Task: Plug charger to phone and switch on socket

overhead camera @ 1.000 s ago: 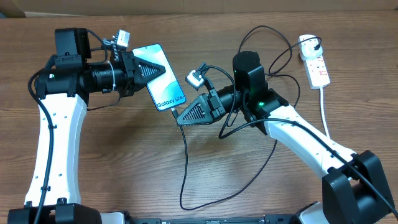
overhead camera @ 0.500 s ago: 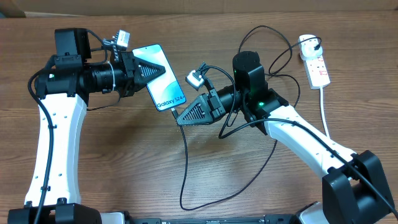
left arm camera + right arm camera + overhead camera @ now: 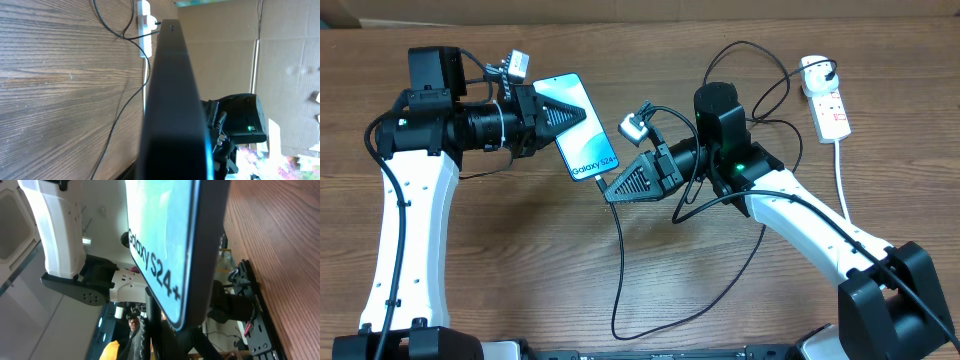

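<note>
From above, two white and black robot arms reach toward each other over a wooden surface (image 3: 520, 260). The left pincer (image 3: 565, 112) is closed on the phone (image 3: 590, 150), with one dark finger lying across the end of the screen farthest from the "Galaxy S24" lettering. The phone slants away from this pincer, screen facing up, and its lettered end points at the right pincer (image 3: 608, 190).

The right pincer narrows to a closed tip right at that lettered end. It grips the charger (image 3: 620, 260) by its connector end, and the thin black cable leaves the tip straight away. The views do not show whether the connector is seated in the phone. From the tip the cable drops toward the near edge of the surface, loops back past the right arm, and climbs to a white plug head (image 3: 813, 68).

The plug head sits in the socket (image 3: 832, 112), which lies flat well beyond the right pincer, behind the right arm. Its thick white cord (image 3: 842, 170) trails toward the near edge.

The left wrist camera sees the phone (image 3: 172, 100) edge-on as a dark bar between its own fingers, with the socket (image 3: 144, 20) far ahead. The right wrist camera shows the phone (image 3: 165, 240) very close, its lettering large and its dark edge beside the wood.
</note>
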Robot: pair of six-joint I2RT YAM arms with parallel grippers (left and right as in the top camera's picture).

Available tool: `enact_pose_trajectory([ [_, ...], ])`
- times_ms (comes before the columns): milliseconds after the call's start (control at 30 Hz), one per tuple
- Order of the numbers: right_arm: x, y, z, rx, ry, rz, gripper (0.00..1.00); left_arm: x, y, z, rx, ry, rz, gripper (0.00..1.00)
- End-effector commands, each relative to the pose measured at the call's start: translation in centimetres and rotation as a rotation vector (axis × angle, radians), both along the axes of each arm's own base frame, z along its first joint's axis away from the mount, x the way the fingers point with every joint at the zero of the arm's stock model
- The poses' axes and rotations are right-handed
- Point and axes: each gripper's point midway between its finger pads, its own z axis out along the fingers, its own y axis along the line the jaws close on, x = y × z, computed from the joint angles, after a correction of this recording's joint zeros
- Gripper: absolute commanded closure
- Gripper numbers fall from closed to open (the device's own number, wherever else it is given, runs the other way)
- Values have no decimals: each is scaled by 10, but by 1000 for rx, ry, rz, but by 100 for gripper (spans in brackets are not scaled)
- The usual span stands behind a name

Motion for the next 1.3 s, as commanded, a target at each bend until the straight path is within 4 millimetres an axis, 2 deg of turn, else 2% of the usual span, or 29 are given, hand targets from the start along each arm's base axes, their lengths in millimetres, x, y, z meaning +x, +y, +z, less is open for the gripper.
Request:
enact_pose_trajectory([
  [0,1,-1,16,20,-42,-16,96,-7,-6,13,-60,-39,-54,96],
  [1267,8,7,12,-7,-34,-77,96,-14,-8,13,-81,-10,-73,96],
])
